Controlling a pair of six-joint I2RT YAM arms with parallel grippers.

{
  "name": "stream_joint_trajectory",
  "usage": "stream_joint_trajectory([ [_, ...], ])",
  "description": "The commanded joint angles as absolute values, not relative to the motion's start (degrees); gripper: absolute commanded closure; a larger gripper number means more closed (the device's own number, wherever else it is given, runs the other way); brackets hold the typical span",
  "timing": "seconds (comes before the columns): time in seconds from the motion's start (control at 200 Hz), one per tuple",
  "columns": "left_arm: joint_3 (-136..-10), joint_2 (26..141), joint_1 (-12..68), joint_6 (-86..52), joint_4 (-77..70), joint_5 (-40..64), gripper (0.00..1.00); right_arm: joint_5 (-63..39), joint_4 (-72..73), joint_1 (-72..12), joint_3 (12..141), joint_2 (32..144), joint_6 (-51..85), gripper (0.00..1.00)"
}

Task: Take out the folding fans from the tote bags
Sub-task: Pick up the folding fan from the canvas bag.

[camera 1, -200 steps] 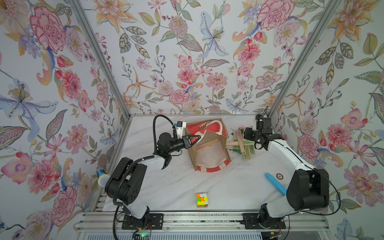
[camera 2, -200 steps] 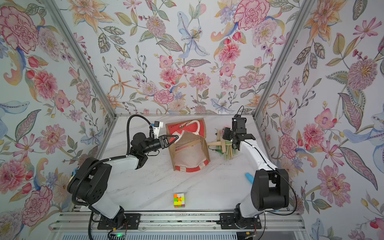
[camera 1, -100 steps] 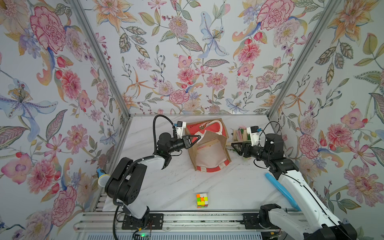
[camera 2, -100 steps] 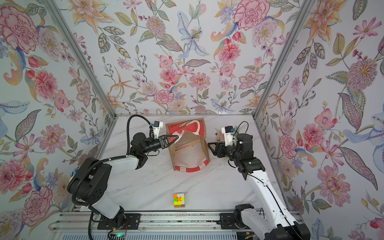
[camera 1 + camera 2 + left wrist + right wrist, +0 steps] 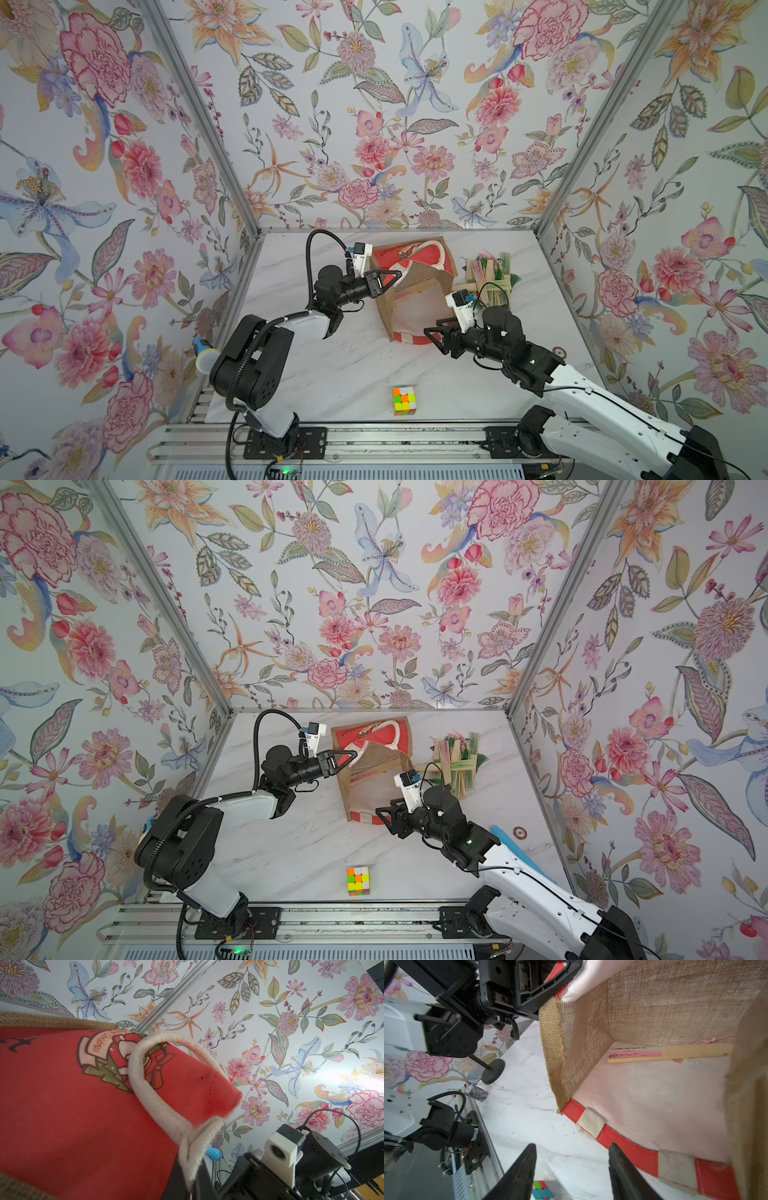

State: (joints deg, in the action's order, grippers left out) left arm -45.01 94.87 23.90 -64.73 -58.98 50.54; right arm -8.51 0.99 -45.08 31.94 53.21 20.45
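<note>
**Fan [image 5: 670, 1053] lies deep in tote bag [image 5: 384, 303], right claw open at the mouth**

The tote bag lies on its side on the marble table [image 5: 332, 365], its mouth turned toward the robot. The left gripper [image 5: 395, 275] is clenched on the white rope handle [image 5: 145, 1084] and lifts the upper red panel, so the mouth gapes. The right gripper [image 5: 571, 1147] hangs just in front of the red-and-white trim at the lower lip, jaws apart with nothing between them.

One closed fan with pink pleats rests on the cream lining, in the far inner corner against the jute wall. A heap of fans [image 5: 490, 278] is already out on the table just beside the bag, on the right arm's side.

The fan looks light and stiff along its length, with smooth bamboo guards that could slide in a loose pinch. Its pleats look thin and easy to crush. The bare wooden stretch, taken across the flat guards, seems the safest hold. Because the fan sits tight against the wall, one finger must slip in behind it. The soft lining could easily be caught in the pinch as well.
</note>
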Motion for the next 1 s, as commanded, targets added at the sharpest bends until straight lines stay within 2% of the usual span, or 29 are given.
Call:
stream_joint_trajectory([
  [0.0,-45.35,94.66,23.47,-64.42,-58.18,49.68,1.00,7.39,8.21,-48.91,30.15,55.97,21.84,0.43],
  [0.2,-45.34,94.68,23.47,-64.50,-58.18,49.78,1.00,11.77,13.87,-51.98,30.27,63.69,22.91,0.43],
  [0.355,-45.34,94.82,23.42,-64.42,-58.01,49.89,1.00,17.12,10.00,-53.50,34.72,70.88,22.12,0.43],
  [0.651,-45.60,94.66,23.73,-64.16,-57.58,49.93,1.00,17.21,6.12,-53.09,43.07,83.52,23.41,0.43],
  [0.821,-45.70,94.31,23.80,-63.39,-56.69,49.88,1.00,11.68,6.62,-50.04,46.72,88.97,29.57,0.42],
  [0.996,-45.65,94.22,23.82,-62.93,-56.04,49.84,1.00,3.82,13.78,-46.54,46.80,92.64,35.25,0.43],
])
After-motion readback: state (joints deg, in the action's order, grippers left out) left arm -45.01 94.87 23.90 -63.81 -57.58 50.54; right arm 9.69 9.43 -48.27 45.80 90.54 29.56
